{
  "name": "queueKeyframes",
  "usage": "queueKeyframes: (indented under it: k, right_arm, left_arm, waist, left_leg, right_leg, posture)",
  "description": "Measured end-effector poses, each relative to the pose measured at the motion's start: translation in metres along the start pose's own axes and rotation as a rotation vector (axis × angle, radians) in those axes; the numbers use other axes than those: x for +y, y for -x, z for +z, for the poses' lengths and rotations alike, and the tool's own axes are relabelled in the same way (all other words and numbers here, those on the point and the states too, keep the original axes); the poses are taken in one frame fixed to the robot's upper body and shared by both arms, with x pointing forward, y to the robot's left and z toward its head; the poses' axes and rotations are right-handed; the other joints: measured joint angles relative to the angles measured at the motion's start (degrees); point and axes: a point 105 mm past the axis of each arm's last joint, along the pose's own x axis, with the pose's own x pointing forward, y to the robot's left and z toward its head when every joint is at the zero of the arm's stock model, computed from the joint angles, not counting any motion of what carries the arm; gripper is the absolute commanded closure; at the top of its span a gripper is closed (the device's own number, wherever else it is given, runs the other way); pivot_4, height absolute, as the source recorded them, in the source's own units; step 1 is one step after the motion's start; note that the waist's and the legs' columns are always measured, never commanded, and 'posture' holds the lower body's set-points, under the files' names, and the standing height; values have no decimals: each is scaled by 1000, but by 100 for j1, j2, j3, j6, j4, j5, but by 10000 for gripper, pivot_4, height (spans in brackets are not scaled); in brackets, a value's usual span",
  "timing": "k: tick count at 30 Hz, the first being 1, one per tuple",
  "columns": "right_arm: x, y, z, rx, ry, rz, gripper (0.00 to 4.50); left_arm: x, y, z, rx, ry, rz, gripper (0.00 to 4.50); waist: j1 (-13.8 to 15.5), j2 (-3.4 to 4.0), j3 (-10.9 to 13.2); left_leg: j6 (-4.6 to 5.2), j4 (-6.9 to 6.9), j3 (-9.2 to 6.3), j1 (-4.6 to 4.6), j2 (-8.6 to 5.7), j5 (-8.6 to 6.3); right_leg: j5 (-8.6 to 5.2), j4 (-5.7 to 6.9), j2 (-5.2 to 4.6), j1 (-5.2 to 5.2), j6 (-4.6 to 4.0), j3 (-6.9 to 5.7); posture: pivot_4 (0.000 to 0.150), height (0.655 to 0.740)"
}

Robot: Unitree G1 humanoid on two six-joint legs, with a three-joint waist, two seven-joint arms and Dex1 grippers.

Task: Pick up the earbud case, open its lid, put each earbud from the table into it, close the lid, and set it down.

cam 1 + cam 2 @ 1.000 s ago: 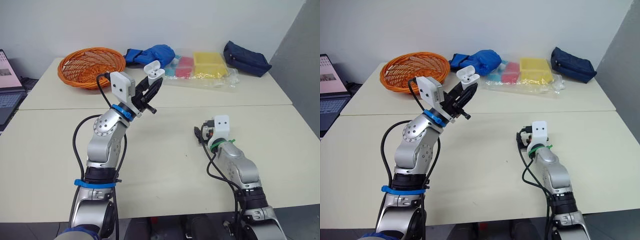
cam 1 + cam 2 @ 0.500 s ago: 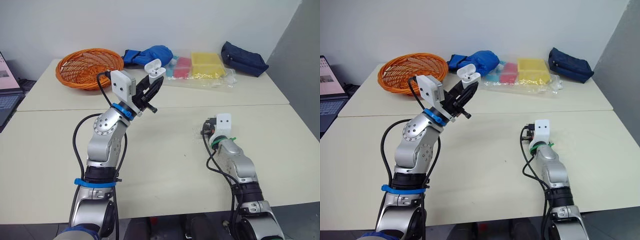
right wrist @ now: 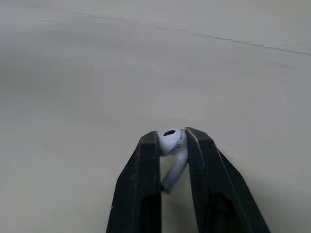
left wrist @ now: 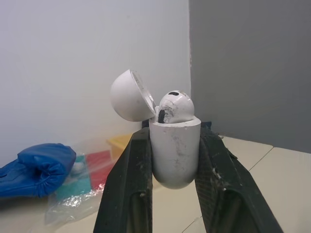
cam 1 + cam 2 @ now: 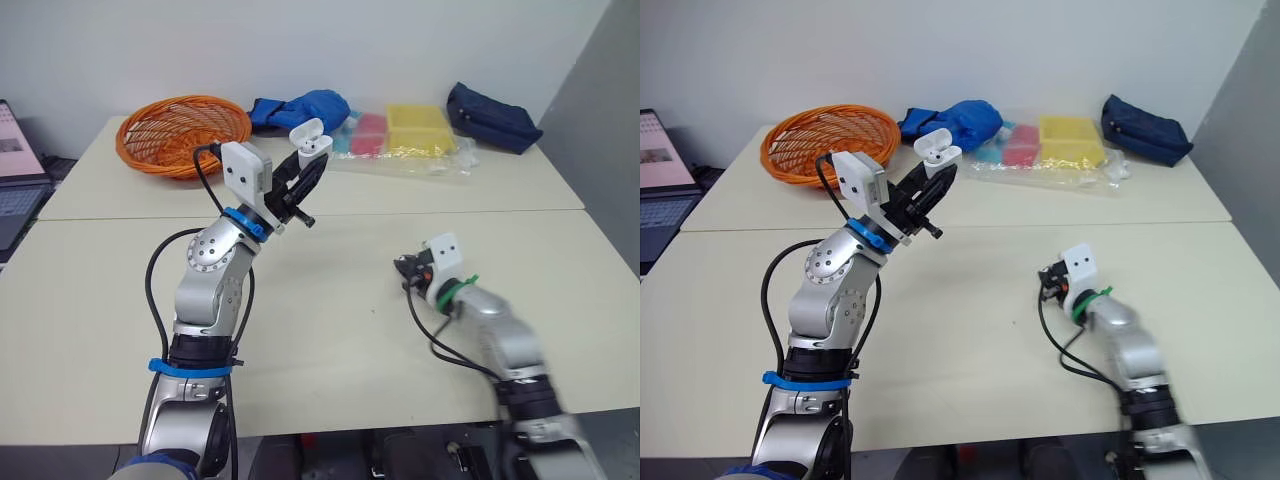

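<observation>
- White plastic earbud case [image 4: 175,150] stands upright between the two black fingers of the left gripper [image 5: 308,166], which is clamped on the case's sides and holds it raised well above the table [image 5: 330,330].
- The case's lid [image 4: 129,94] is swung open and tilted back on its hinge.
- A first earbud [image 4: 176,106] sits in the case, its rounded head standing above the rim.
- The right gripper [image 5: 408,268] is low, near the tabletop on the robot's right, well apart from the case.
- Its jaws are almost closed, with only a narrow gap, and they pinch a second earbud [image 3: 171,141] by its head. The stem runs down between the fingers.
- Whether that earbud touches the tabletop cannot be told.
- At the far side of the table an orange woven basket [image 5: 180,130] stands on the left.
- Beside the basket lies a blue cloth bundle [image 5: 305,108], then a clear plastic bag [image 5: 440,160] holding a yellow box [image 5: 418,128] and a pink one.
- A dark blue pouch [image 5: 490,118] lies at the far right.
- A laptop [image 5: 15,170] shows at the left edge, off the table.
</observation>
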Motion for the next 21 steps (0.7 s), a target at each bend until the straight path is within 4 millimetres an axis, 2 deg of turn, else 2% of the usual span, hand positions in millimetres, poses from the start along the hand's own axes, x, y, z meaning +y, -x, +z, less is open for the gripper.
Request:
queueKeyframes:
  k: [2,5,8,10,13,16,19,21]
  right_arm:
    - [1,29,3,104,113,145,41113]
    - [-5,61,-8,262,163,255,41113]
    - [-8,76,-24,384,238,367,41113]
    - [-24,90,-35,491,289,404,41113]
    - [-45,105,-41,600,356,421,41113]
    - [-55,112,-54,689,415,453,41113]
    - [-65,128,-79,804,388,449,41113]
    - [-68,136,-86,841,366,453,41113]
  left_arm:
    - [-4,0,-1,-2,-3,-19,37370]
    - [-7,6,-9,16,11,-26,37370]
    - [-13,4,-11,10,24,-36,37370]
    - [-16,5,-8,2,19,-43,37370]
    - [-18,9,-11,9,18,-42,37370]
    - [-19,11,-13,19,5,-41,37370]
    - [-21,12,-8,3,-6,-37,37370]
    - [-20,13,-5,-2,-10,-25,37370]
  waist:
    - [9,0,0]
    - [-2,-3,1]
    - [-40,-3,3]
    - [-51,-2,3]
    - [-56,-3,3]
    - [-41,-3,3]
    - [-26,-3,3]
    - [-20,-2,3]
  left_leg:
    - [0,4,-14,9,0,-1]
    - [1,6,-17,30,3,-1]
    - [1,10,-5,51,1,-1]
    - [1,12,3,68,0,-1]
    - [1,12,6,86,0,-1]
    - [1,11,4,86,0,-1]
    - [0,10,13,82,0,-1]
    - [0,10,18,83,-1,-1]
  right_leg:
    - [0,-7,2,18,0,-11]
    - [-1,-11,2,41,-1,-12]
    - [0,-1,4,50,0,0]
    - [3,0,3,64,2,7]
    - [3,2,4,74,2,12]
    - [3,4,4,74,1,10]
    - [2,0,0,73,2,14]
    - [2,0,-2,73,2,20]
  posture:
    - [1500,7400]
    - [1500,7400]
    - [1500,7400]
    - [1500,7400]
    - [1500,7400]
    - [1500,7400]
    - [1500,7400]
    - [1500,7400]
